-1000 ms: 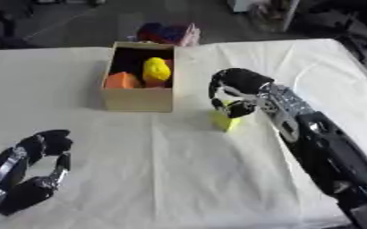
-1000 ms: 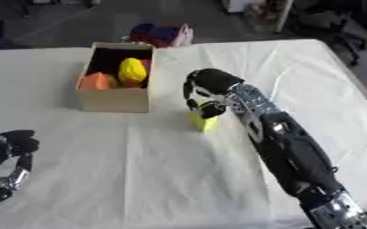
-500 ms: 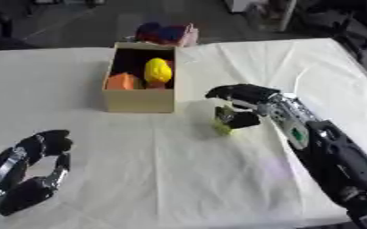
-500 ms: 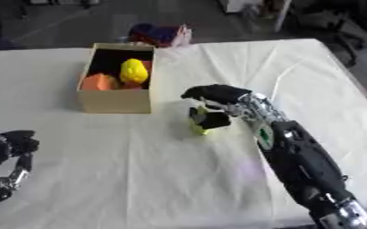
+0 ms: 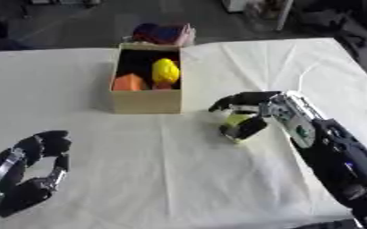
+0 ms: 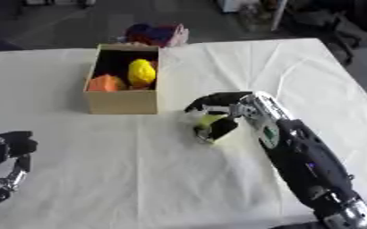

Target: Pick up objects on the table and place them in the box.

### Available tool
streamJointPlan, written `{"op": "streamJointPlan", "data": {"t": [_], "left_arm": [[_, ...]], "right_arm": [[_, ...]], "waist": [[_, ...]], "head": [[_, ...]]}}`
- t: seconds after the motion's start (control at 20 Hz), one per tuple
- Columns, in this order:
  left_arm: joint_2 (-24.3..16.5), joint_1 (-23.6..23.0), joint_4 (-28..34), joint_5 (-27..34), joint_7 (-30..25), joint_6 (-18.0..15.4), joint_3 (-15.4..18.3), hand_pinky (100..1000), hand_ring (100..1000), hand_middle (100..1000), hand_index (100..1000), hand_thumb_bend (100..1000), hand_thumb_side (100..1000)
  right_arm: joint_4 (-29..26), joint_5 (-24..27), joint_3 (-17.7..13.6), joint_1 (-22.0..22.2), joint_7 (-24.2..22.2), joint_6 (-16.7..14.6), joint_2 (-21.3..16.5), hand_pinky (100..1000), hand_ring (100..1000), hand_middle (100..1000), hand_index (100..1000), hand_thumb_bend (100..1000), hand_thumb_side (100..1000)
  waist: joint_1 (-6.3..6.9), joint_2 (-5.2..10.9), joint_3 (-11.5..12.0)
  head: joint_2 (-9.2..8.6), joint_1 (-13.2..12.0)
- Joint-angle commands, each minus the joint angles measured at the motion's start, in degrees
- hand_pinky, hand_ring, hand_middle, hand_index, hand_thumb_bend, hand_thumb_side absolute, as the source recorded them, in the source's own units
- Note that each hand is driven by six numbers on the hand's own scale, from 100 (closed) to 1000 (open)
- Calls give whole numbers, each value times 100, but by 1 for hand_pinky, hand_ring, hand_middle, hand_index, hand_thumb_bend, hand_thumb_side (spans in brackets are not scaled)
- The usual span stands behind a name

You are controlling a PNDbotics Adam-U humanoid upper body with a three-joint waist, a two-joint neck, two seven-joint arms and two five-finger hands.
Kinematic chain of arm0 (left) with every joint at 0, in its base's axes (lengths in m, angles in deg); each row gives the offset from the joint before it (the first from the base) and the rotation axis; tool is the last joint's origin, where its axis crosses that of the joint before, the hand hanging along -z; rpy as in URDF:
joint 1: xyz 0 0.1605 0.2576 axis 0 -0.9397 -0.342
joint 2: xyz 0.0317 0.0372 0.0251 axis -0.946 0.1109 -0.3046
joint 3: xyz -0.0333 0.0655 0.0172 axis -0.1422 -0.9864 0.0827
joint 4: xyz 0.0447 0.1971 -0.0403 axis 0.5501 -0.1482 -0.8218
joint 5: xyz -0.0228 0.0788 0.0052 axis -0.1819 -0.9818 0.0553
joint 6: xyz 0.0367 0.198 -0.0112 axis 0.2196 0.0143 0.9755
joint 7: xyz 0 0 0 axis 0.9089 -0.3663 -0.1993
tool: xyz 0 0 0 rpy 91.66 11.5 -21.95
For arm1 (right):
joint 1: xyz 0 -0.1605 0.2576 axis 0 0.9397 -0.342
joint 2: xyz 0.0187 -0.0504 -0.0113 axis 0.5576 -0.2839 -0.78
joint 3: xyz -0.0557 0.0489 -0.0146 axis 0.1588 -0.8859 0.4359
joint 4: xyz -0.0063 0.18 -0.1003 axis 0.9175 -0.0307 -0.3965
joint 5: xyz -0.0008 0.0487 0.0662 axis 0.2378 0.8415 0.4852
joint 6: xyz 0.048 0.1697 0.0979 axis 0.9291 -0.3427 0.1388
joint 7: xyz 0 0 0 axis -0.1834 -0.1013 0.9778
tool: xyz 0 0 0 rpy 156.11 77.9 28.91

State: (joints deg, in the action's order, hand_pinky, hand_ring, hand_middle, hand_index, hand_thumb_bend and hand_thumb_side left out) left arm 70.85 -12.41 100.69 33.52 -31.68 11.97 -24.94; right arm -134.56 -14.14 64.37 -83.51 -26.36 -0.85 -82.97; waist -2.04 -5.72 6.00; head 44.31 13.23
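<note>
The small yellow-green thing [image 5: 238, 124] near the middle of the frame is hard to make out. It looks like a short yellow-green shape with a dark end, and the right hand [image 5: 249, 105] hides part of it. The thumb and fingers are open around it, and the hand is not holding it yet. I cannot tell if it touches the white table [image 5: 179, 179].

The box [image 5: 145, 80] sits in the upper left of the middle, to the left of the yellow-green thing. Inside it are a yellow thing [image 5: 165, 71] and an orange thing [image 5: 129, 82]. The dark back part of the box hides what else may be in there. Behind the box, at the far edge of the table, lies a red and blue bundle [image 5: 161, 32] that is too blurry to name.

The left hand [image 5: 30, 172] is in the lower left corner. Its arm is cut off by the edge of the frame. Its fingers are bent a little and relaxed, and it holds nothing.

A second ago the right hand stood more upright over the yellow-green thing. Now the hand lies flatter, with its fingers reaching to the left, toward the box. The yellow-green thing is now tilted. The left hand has stayed in its corner.

The right arm comes in from the lower right corner and stretches up toward the middle.
</note>
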Motion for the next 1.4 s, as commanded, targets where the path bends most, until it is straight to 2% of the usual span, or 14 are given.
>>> {"op": "streamJointPlan", "data": {"t": [0.05,0.1,0.15,0.2,0.25,0.4,0.55,0.75,1.0,1.2,1.4], "left_arm": [[-72,31,68,24,10,1,35,822,766,697,858,100,287],[-71,31,69,26,10,1,34,822,766,697,858,100,286],[-70,31,69,27,9,1,34,822,766,697,858,100,287],[-70,29,68,27,9,2,33,821,766,697,859,100,296],[-70,28,67,28,10,4,34,821,767,697,859,100,296],[-69,29,67,30,14,6,35,821,767,697,859,100,297],[-69,28,69,32,18,8,37,821,767,697,859,100,296],[-66,23,68,33,13,8,30,821,767,697,859,100,295],[-62,22,68,32,10,7,26,821,767,697,859,100,293],[-6,47,72,45,-22,-5,-10,821,767,697,859,100,291],[61,140,87,65,-51,-15,-40,820,767,697,859,100,285]], "right_arm": [[-151,77,-101,-69,-133,34,-166,818,865,924,972,100,420],[-150,85,-113,-70,-100,41,-163,779,829,912,964,100,372],[-152,89,-123,-68,-48,46,-162,773,824,909,963,100,367],[-157,89,-134,-69,17,50,-161,694,761,882,947,100,290],[-170,80,-147,-68,107,60,-162,659,735,870,937,100,253],[-228,7,-189,-71,442,111,-163,494,574,815,892,100,100],[-353,-38,-250,-122,765,147,-162,423,516,800,879,100,100],[-543,0,-304,-373,1003,166,-183,398,497,793,867,100,100],[-513,33,-295,-835,1041,154,-179,393,499,798,866,100,100],[61,-37,-275,-1887,1061,167,17,393,500,795,864,100,100],[912,-429,-357,-2744,1238,188,378,397,505,792,862,100,100]], "waist": [[28,125,-1],[28,125,-1],[27,125,-1],[27,126,-1],[26,126,-1],[26,126,3],[27,128,5],[27,139,9],[34,153,29],[75,158,148],[142,83,402]], "head": [[-19,14],[-19,15],[-19,14],[-19,13],[-19,13],[-19,11],[-19,7],[-19,16],[-19,8],[-19,41],[-19,150]]}}
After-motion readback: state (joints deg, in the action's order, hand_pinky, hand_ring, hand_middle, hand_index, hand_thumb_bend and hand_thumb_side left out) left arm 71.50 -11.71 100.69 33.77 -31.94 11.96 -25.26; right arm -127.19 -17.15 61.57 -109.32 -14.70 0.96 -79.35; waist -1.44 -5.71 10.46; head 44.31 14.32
